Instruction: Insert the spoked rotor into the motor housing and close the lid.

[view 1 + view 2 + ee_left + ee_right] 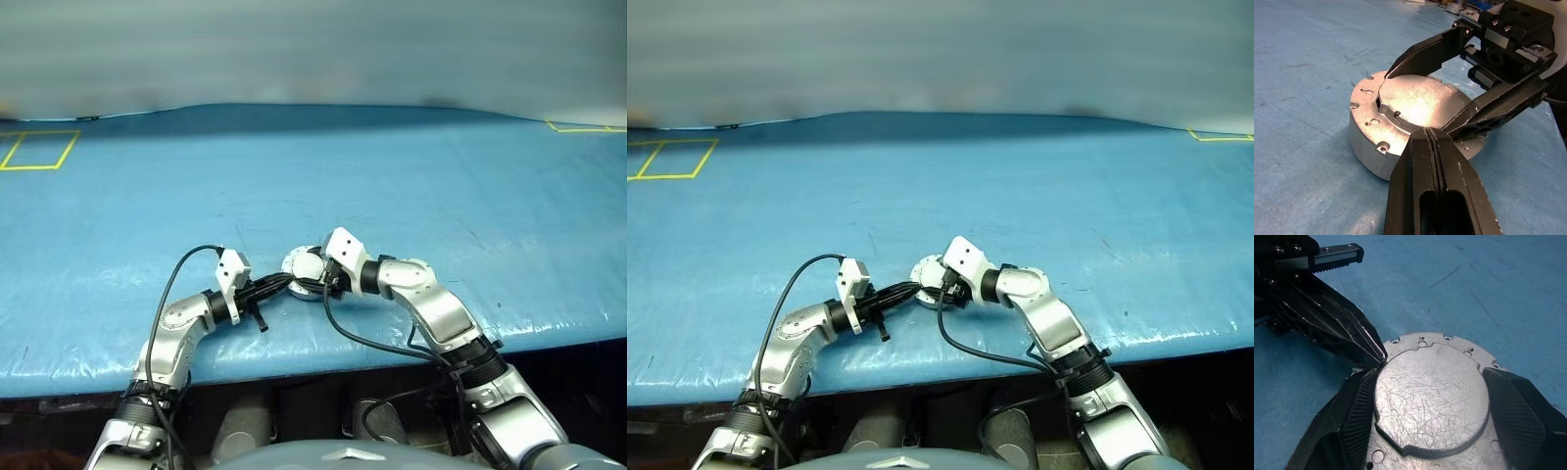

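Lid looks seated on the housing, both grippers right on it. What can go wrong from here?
1. The open right gripper straddles the round scratched grey metal lid; if it pulls back skewed, a finger may drag the lid askew.
2. The shut left gripper has its tip at the rim of the shallow silver-grey motor housing; a push may slide the housing across the blue table cover.

Scratched silver-grey lid (1432, 396); blue table (392, 176) with yellow line markings; black hand fingers (1520, 411).

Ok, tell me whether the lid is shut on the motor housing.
Shut. The lid lies flat on the motor housing, plain grey face up, no windings visible. The right gripper straddles its raised centre, and the shut left gripper rests at its edge.
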